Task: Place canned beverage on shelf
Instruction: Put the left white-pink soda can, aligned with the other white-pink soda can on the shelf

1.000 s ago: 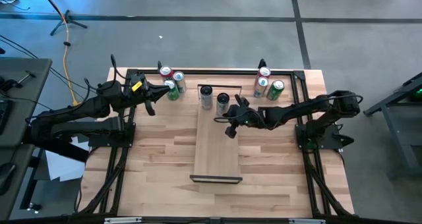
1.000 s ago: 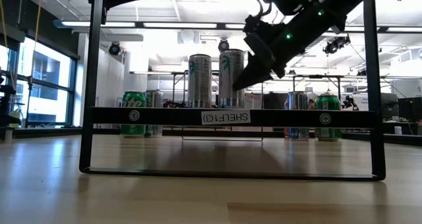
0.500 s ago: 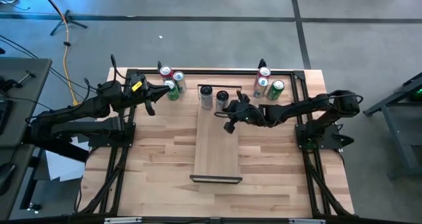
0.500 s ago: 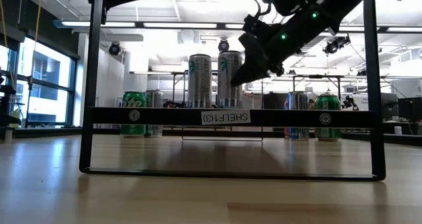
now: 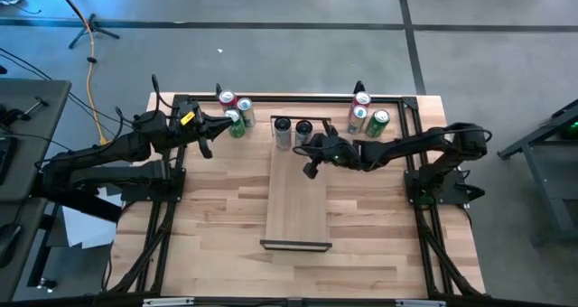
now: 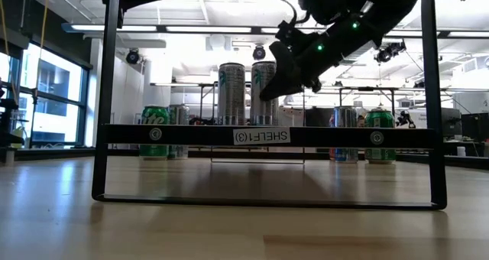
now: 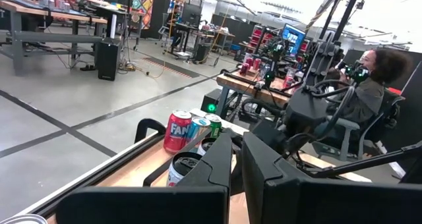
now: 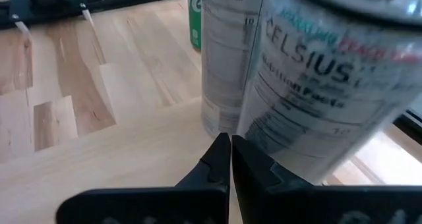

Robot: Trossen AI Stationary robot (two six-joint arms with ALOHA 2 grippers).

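The shelf [image 5: 296, 199], a long pale board with dark end frames, lies in the middle of the table. Two tall silver cans [image 5: 283, 132] [image 5: 303, 131] stand upright on its far end; the nearer one fills the right wrist view [image 8: 316, 85]. My right gripper [image 5: 311, 165] is shut, slants down over the shelf just near-right of these cans, and pushes against the nearer one. It shows high in the low view [image 6: 269, 80]. My left gripper [image 5: 206, 148] is shut and waits at the far left beside a group of cans.
A red can [image 5: 227, 99], a silver-blue can and a green can [image 5: 237, 124] stand at the far left. Three more cans [image 5: 361, 99] [image 5: 358, 118] [image 5: 377, 123] stand at the far right. The shelf's near frame [image 6: 267, 135] spans the low view. A person [image 7: 376, 79] sits beyond the table.
My right gripper has gone toward the table's left and far edges, closer to the two silver cans on the shelf. The nearer can has moved toward the far edge; the other has stayed in place.
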